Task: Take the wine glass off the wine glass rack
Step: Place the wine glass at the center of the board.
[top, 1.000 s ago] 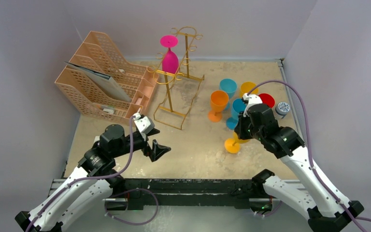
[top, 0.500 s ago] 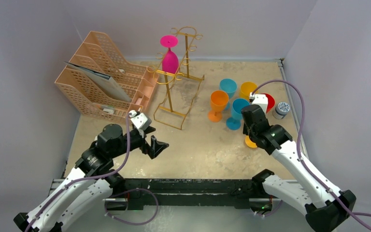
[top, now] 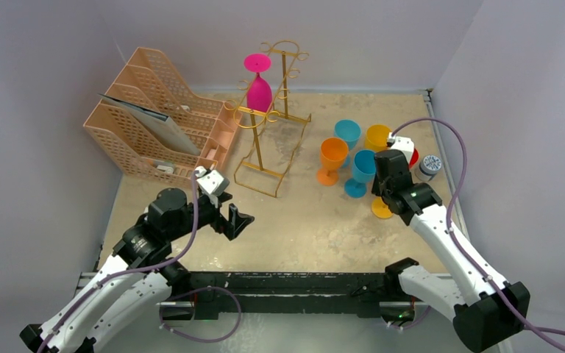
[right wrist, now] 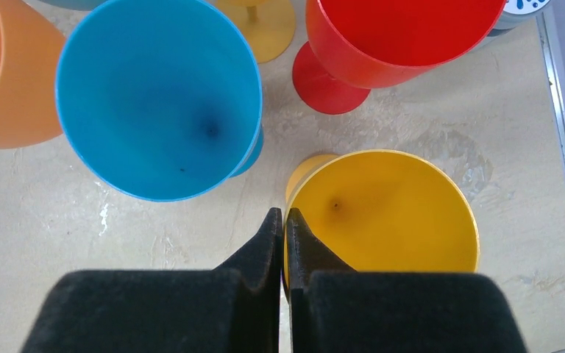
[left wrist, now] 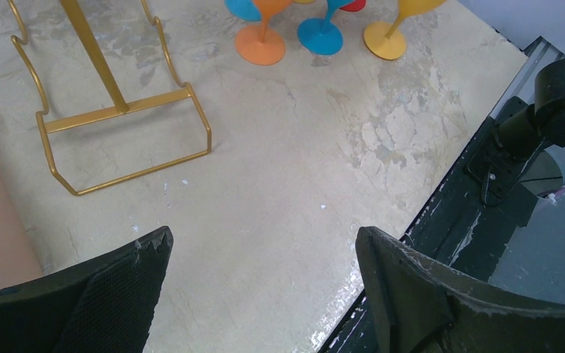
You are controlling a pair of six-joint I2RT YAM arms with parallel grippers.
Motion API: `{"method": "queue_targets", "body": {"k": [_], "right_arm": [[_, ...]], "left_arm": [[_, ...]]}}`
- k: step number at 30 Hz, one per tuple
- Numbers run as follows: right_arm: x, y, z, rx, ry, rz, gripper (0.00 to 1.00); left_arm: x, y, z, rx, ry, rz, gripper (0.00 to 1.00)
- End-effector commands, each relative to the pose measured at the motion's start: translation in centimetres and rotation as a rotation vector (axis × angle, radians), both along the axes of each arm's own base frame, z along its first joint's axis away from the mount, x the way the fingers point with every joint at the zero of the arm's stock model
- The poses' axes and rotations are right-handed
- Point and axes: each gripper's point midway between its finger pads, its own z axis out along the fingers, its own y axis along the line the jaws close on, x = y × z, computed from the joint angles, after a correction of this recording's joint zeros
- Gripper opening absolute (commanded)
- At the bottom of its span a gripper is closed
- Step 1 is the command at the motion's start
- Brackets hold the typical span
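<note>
At the far middle of the table [top: 309,228], found the pink wine glass [top: 258,88] hanging upside down from a top hook of the gold wire rack [top: 257,147], foot uppermost and bowl pointing down, just right of the peach file organizer [top: 154,125] and well apart from both arms. Noted the left gripper [top: 229,211] spread wide and empty, well above bare tabletop near the rack's base. Noted the right gripper [right wrist: 282,220] closed tight on the rim of a yellow glass [right wrist: 382,213], one finger inside the bowl and one outside, over at the right beside a blue glass [right wrist: 158,95], an orange glass [right wrist: 0,81] and a red glass [right wrist: 404,29]. Judged the pink glass to be plastic like the others: light, stiff and smooth-walled, unlikely to shatter but apt to slip under a weak pinch. Reckoned the surest hold to be across the widest part of the bowl, or else on the stem just under the foot. Expected a need to slide the foot out along the hook's opening rather than pull straight down. Took the rack for thin and light, so liable to tip or drag on a snagged foot.
</note>
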Motion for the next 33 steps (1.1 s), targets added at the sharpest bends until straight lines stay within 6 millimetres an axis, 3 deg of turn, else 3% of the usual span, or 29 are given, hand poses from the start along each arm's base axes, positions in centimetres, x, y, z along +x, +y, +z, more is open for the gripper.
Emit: {"method": "queue_targets", "body": {"k": [1,9,27,33], "right_arm": [[0.7,0.0,-0.1,0.023,-0.025,-0.006,0.00],[0.8,-0.4,-0.7,0.025,0.006,-0.006,0.00],[1.2,-0.3,0.0,0.033,0.002,0.012,0.00],[1.1,-0.5,0.6,0.029,-0.007,0.014,0.07]], "left_arm": [[0.2,0.1,2.1,-0.034,-0.054,0.012,0.93],[0.1,0.0,2.1,-0.032,-0.060,0.001,0.93],[0.1,-0.1,1.4,-0.007,-0.050,-0.016,0.93],[0.2,-0.1,1.3,-0.004,-0.049,-0.011,0.93]]}}
